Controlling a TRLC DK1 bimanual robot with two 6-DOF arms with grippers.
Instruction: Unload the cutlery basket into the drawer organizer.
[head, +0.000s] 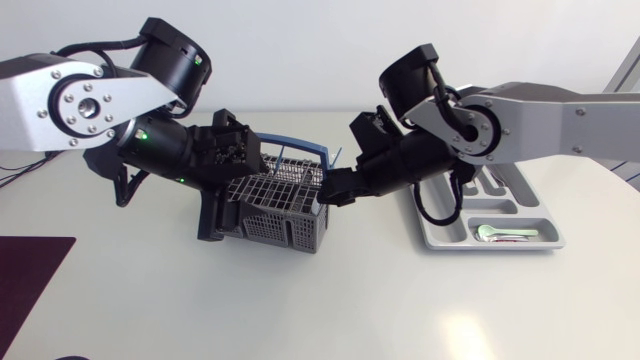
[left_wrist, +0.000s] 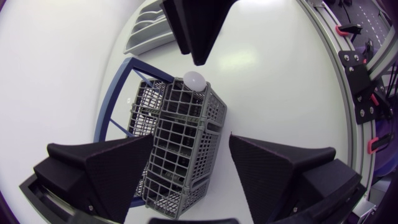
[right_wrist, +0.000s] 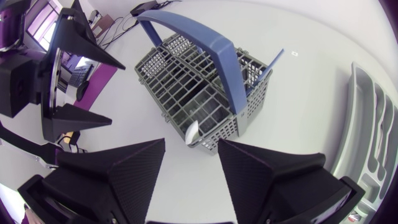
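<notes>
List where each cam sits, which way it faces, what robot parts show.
Head: fixed above the table, looking down; left arm, right arm, cutlery basket, drawer organizer.
Left wrist: left arm's last link, looking down on basket; left end effector straddles it.
Right wrist: right arm's last link, facing the basket; right end effector open, just short of it.
Shared: both wrist views show the white spoon in the basket and the other arm's end effector.

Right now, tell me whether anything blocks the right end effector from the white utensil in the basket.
Nothing visible does. The white utensil pokes from the basket's near corner, directly ahead of the open right end effector; the blue handle arches behind it.
</notes>
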